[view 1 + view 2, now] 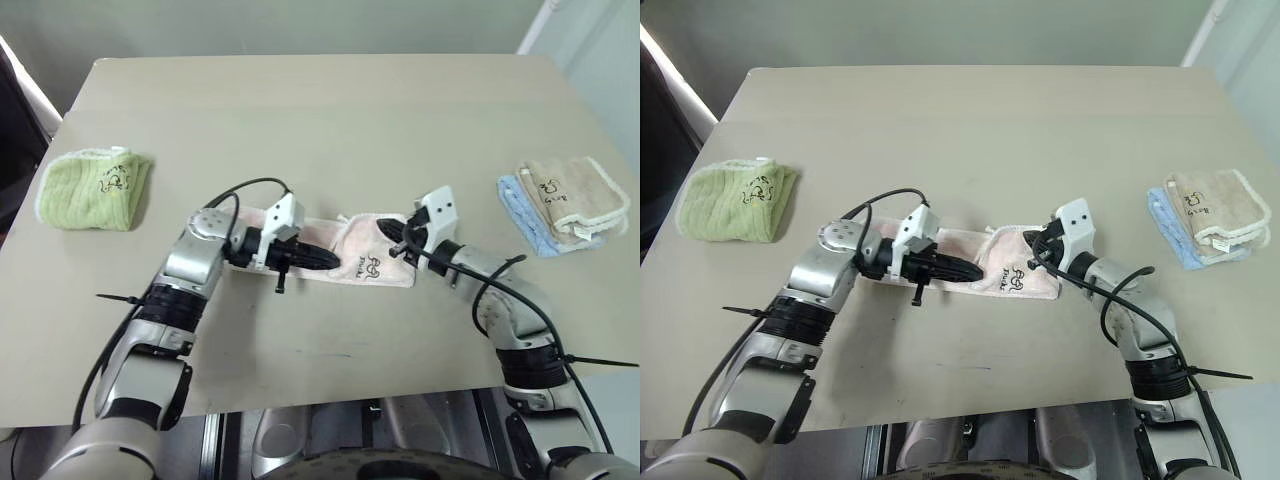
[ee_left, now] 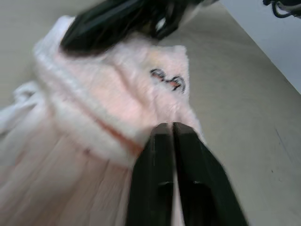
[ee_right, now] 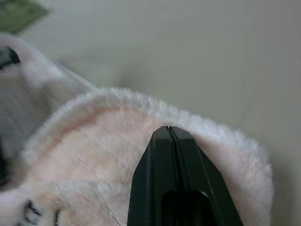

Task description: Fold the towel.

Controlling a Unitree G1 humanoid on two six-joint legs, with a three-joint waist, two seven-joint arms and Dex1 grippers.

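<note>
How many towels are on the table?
4: a green towel at the robot's far left, the pink towel in the middle, and a cream towel on a blue towel at the right.

L arm (image 1: 300, 257): fingers together, pointing right | R arm (image 1: 400, 243): fingers closed, pointing left

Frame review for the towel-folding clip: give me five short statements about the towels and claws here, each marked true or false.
1. The pink towel lies on the table between the two claws. True.
2. The green towel sits at the table's right edge. False: it is at the left edge.
3. The right claw is shut against the pink towel. True.
4. The cream towel lies on a blue towel. True.
5. The pink towel hangs off the table. False: it rests on it.
</note>
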